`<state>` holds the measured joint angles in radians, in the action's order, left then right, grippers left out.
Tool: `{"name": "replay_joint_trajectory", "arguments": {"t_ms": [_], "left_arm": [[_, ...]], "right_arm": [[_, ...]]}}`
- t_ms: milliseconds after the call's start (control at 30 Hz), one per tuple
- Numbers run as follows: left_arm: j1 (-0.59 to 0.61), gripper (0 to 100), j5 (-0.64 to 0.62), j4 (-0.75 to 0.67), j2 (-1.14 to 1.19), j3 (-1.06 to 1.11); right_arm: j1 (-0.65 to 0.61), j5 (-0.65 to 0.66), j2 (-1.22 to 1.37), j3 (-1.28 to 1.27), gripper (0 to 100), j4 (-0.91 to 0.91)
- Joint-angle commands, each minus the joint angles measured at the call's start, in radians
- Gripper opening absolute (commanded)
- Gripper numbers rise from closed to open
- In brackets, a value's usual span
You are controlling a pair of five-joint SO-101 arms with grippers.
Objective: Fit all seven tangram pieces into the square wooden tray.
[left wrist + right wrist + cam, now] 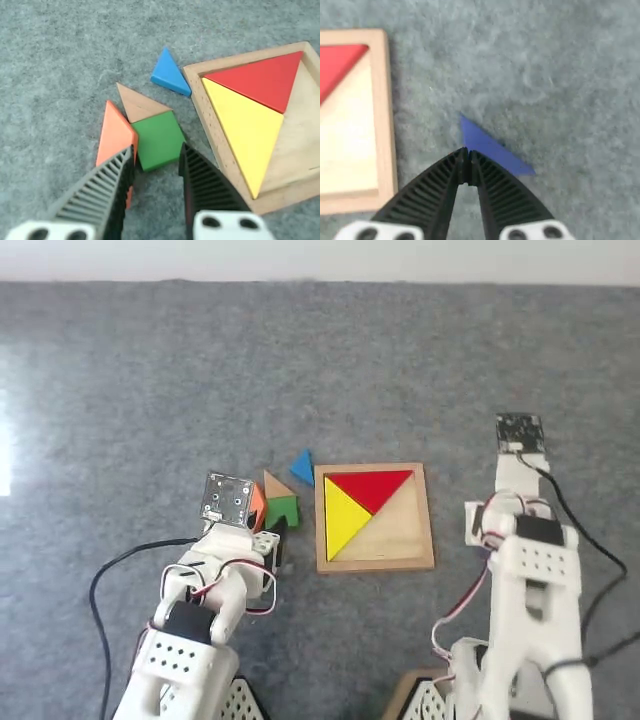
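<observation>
Square wooden tray: lies flat on the grey-covered bench, between the two arms. Holds two pieces.
- Red triangle: large, in the tray's far corner area, flush against the yellow one.
- Yellow triangle: large, along the tray's left side. The remaining floor of the tray is bare wood.

Loose pieces, on the bench left of the tray:
- Light blue triangle: small, just beside the tray's far left corner, apart from the others.
- Tan triangle: touching the green square's far edge.
- Green square: near the tray's left rim.
- Orange parallelogram: against the green square's outer side.

Loose piece, right of the tray:
- Dark blue piece: flat on the bench, partly hidden by fingers; full shape unclear.

Left pincer: open, fingers spread over the green square's near corner.

Right pincer: closed, fingers pressed together, tips at the dark blue piece's edge.
</observation>
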<state>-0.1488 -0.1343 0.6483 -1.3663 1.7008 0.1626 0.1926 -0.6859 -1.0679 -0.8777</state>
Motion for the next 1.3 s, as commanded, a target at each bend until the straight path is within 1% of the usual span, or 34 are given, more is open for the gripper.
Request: {"name": "replay_joint_trajectory", "arguments": {"t_ms": [0, 100, 200, 333, 567, 600, 633, 700, 733, 767, 833, 867, 900, 967, 1033, 1100, 1167, 1200, 1267], "left_arm": [[-0.04, 15, -0.008, 0.0, -0.014, -0.012], [-0.1, 15, -0.008, 0.002, -0.014, -0.012], [-0.143, 15, -0.006, 0.003, -0.014, -0.012], [-0.143, 14, -0.006, 0.002, -0.014, -0.012], [-0.144, 14, 0.0, -0.008, -0.011, -0.012], [-0.137, 15, 0.037, 0.025, -0.012, -0.015], [-0.117, 15, 0.129, 0.061, -0.012, -0.033], [-0.041, 15, 0.402, 0.149, -0.012, -0.114], [0.012, 15, 0.488, 0.184, -0.012, -0.156], [0.072, 15, 0.493, 0.199, -0.008, -0.197], [0.18, 15, 0.428, 0.216, -0.003, -0.292], [0.215, 15, 0.425, 0.245, 0.0, -0.349], [0.226, 15, 0.436, 0.293, 0.015, -0.415], [0.226, 15, 0.465, 0.405, 0.086, -0.552], [0.224, 15, 0.483, 0.497, 0.206, -0.688], [0.224, 15, 0.489, 0.605, 0.37, -0.816], [0.212, 15, 0.522, 0.701, 0.555, -0.92], [0.195, 15, 0.542, 0.727, 0.641, -0.954], [0.172, 15, 0.549, 0.727, 0.79, -0.99]], "right_arm": [[0.062, 0.08, -0.147, -0.078, 0.9, -0.016], [0.102, 0.147, -0.251, -0.189, 0.9, -0.016], [0.11, 0.198, -0.348, -0.282, 0.9, -0.016], [0.113, 0.239, -0.456, -0.373, 0.9, -0.018], [0.113, 0.236, -0.593, -0.45, 0.9, -0.027], [0.113, 0.238, -0.607, -0.459, 0.9, -0.028], [0.113, 0.238, -0.619, -0.46, 0.9, -0.039], [0.108, 0.239, -0.639, -0.465, 0.9, -0.062], [0.108, 0.239, -0.645, -0.468, 0.9, -0.065], [0.108, 0.239, -0.65, -0.47, 0.9, -0.067], [0.108, 0.239, -0.653, -0.47, 0.9, -0.067], [0.108, 0.239, -0.653, -0.47, 0.9, -0.067], [0.108, 0.239, -0.653, -0.47, 0.9, -0.067], [0.107, 0.239, -0.653, -0.471, 0.9, -0.067], [0.107, 0.239, -0.653, -0.471, 0.9, -0.067], [0.107, 0.239, -0.659, -0.482, 0.9, -0.062], [0.107, 0.239, -0.659, -0.483, 0.9, -0.061], [0.107, 0.239, -0.659, -0.483, 0.9, -0.061], [0.107, 0.239, -0.659, -0.485, 0.9, -0.059]]}}
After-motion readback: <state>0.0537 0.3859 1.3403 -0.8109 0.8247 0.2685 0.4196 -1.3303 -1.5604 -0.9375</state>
